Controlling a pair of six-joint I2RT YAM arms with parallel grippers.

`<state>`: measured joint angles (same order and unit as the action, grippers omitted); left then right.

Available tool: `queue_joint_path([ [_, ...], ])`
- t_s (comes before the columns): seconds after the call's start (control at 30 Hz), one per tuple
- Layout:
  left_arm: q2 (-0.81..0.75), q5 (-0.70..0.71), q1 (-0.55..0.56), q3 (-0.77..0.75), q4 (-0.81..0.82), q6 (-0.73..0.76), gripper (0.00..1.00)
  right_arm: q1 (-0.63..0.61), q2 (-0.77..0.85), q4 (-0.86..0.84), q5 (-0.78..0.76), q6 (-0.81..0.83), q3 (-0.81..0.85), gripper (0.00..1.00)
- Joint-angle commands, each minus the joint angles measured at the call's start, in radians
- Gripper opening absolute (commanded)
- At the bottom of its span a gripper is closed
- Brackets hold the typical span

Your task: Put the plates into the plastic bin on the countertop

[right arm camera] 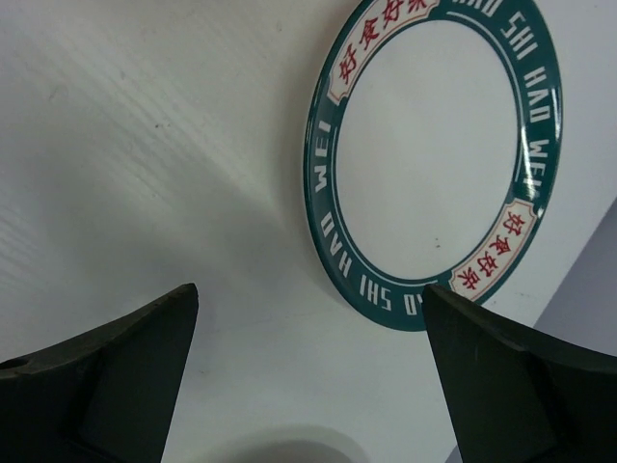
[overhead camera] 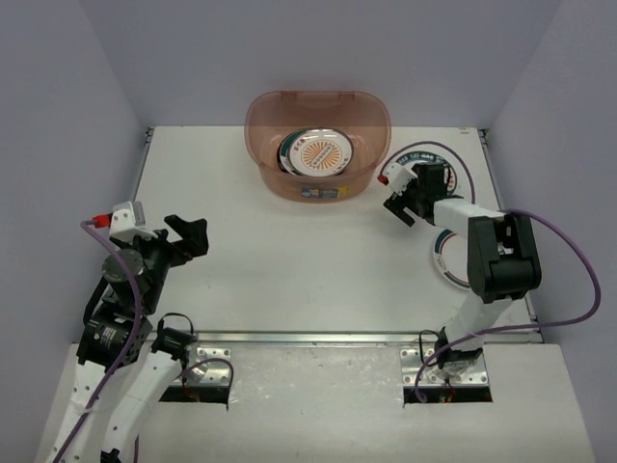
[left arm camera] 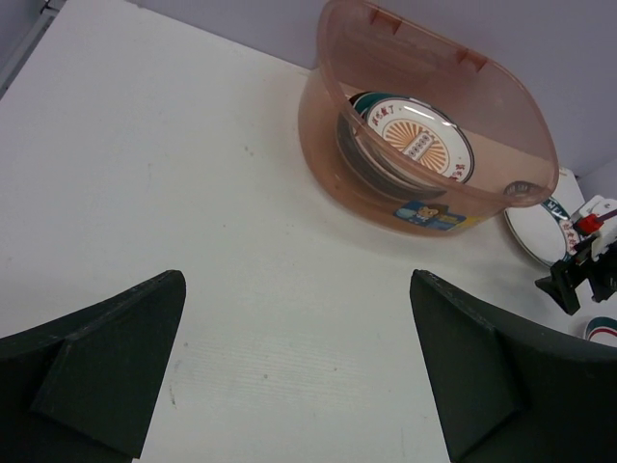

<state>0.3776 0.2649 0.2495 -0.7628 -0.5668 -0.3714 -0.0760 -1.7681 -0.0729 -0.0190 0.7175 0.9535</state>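
Note:
The reddish-brown plastic bin (overhead camera: 359,172) stands at the back middle of the white countertop (overhead camera: 289,260). Inside it lie stacked plates, an orange sunburst one (overhead camera: 319,154) on top. A teal-rimmed lettered plate (right arm camera: 434,154) lies flat to the right of the bin. My right gripper (overhead camera: 403,196) hovers open just short of that plate's near rim, with nothing between its fingers. Another teal-rimmed plate (overhead camera: 448,258) lies partly hidden under the right arm. My left gripper (overhead camera: 193,241) stands open over bare countertop at the left, far from the bin (left arm camera: 366,193).
Grey walls close in the countertop on the left, back and right. A metal strip runs along its front edge (overhead camera: 308,338). A purple cable (overhead camera: 578,260) loops off the right arm near the right edge.

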Motion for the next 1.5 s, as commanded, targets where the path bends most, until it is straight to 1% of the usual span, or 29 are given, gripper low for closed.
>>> queue_joint_path([
  [0.0, -0.008, -0.003, 0.010, 0.003, 0.045, 0.008, 1.00, 0.039, -0.018, -0.030, 0.148, 0.113, 0.019, 0.99],
  [0.13, -0.011, 0.000, 0.013, 0.002, 0.045, 0.007, 1.00, 0.058, -0.097, -0.007, 0.148, 0.139, 0.058, 0.99],
  [0.23, -0.022, 0.008, 0.016, 0.002, 0.042, 0.003, 1.00, 0.070, -0.163, 0.015, 0.145, 0.115, 0.088, 0.98],
  [0.33, -0.029, 0.010, 0.023, 0.003, 0.042, 0.002, 1.00, 0.068, -0.218, 0.026, 0.115, 0.120, 0.100, 0.94],
  [0.37, -0.029, 0.008, 0.025, 0.002, 0.042, 0.002, 1.00, 0.068, -0.234, 0.024, 0.106, 0.119, 0.102, 0.90],
  [0.5, -0.025, 0.005, 0.027, 0.002, 0.042, 0.003, 1.00, 0.068, -0.267, 0.008, 0.068, 0.093, 0.123, 0.66],
  [0.53, -0.024, 0.004, 0.027, 0.002, 0.042, 0.003, 1.00, 0.070, -0.272, 0.014, 0.073, 0.088, 0.131, 0.55],
  [0.6, -0.023, 0.002, 0.027, 0.002, 0.042, 0.003, 1.00, 0.070, -0.275, 0.020, 0.074, 0.082, 0.137, 0.44],
  [0.63, -0.022, 0.001, 0.027, 0.002, 0.043, 0.004, 1.00, 0.070, -0.275, 0.022, 0.074, 0.084, 0.137, 0.35],
  [0.67, -0.022, 0.000, 0.027, 0.002, 0.044, 0.005, 1.00, 0.070, -0.276, 0.026, 0.075, 0.086, 0.137, 0.30],
  [0.7, -0.022, 0.000, 0.027, 0.002, 0.044, 0.005, 1.00, 0.080, -0.277, 0.032, 0.077, 0.086, 0.138, 0.27],
  [0.73, -0.022, 0.000, 0.027, 0.002, 0.044, 0.005, 1.00, 0.101, -0.279, 0.041, 0.082, 0.085, 0.141, 0.19],
  [0.8, -0.023, -0.001, 0.028, 0.002, 0.042, 0.005, 1.00, 0.105, -0.286, 0.068, 0.096, 0.087, 0.148, 0.03],
  [0.83, -0.023, -0.001, 0.028, 0.002, 0.043, 0.005, 1.00, 0.106, -0.284, 0.072, 0.097, 0.086, 0.150, 0.00],
  [0.93, -0.019, -0.001, 0.028, 0.002, 0.045, 0.006, 1.00, 0.110, -0.252, 0.096, 0.099, 0.077, 0.157, 0.00],
  [1.13, -0.018, 0.002, 0.028, 0.002, 0.044, 0.006, 1.00, 0.122, -0.143, 0.079, 0.001, -0.010, 0.210, 0.00],
  [1.3, -0.024, 0.007, 0.028, 0.002, 0.042, 0.005, 1.00, 0.121, -0.012, -0.020, -0.059, -0.036, 0.183, 0.00],
  [1.47, -0.028, 0.010, 0.028, 0.002, 0.039, 0.003, 1.00, 0.121, 0.051, 0.023, -0.143, -0.047, 0.229, 0.00],
])
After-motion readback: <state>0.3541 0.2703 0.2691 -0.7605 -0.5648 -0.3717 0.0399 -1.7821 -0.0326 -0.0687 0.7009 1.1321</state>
